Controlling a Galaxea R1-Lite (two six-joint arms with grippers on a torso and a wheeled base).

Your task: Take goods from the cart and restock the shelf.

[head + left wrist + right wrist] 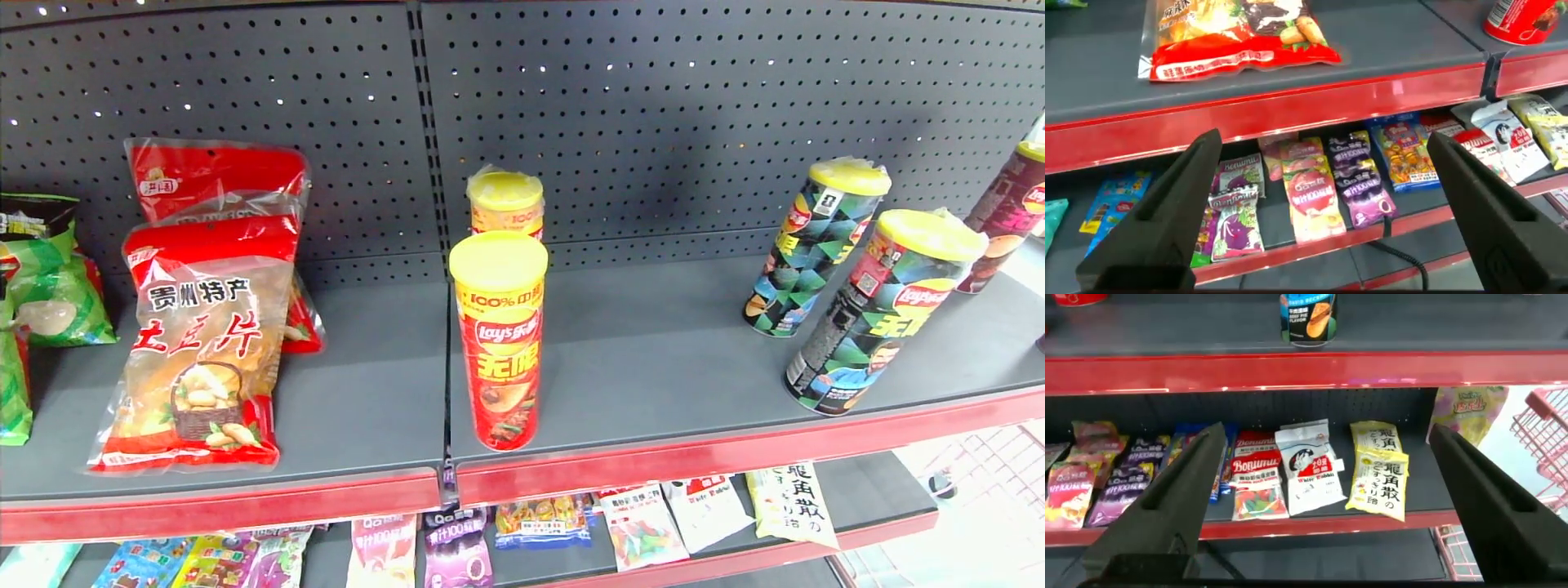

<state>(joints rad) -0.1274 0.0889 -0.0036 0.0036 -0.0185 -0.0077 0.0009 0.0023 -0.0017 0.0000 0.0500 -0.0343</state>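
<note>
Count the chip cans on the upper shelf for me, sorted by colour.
Red cans: 2
Teal-patterned cans: 2
Dark can, cut off by the right edge: 1
Total: 5

Left gripper (pixel 1323 139) — jaws spread wide; right gripper (pixel 1327 429) likewise.
</note>
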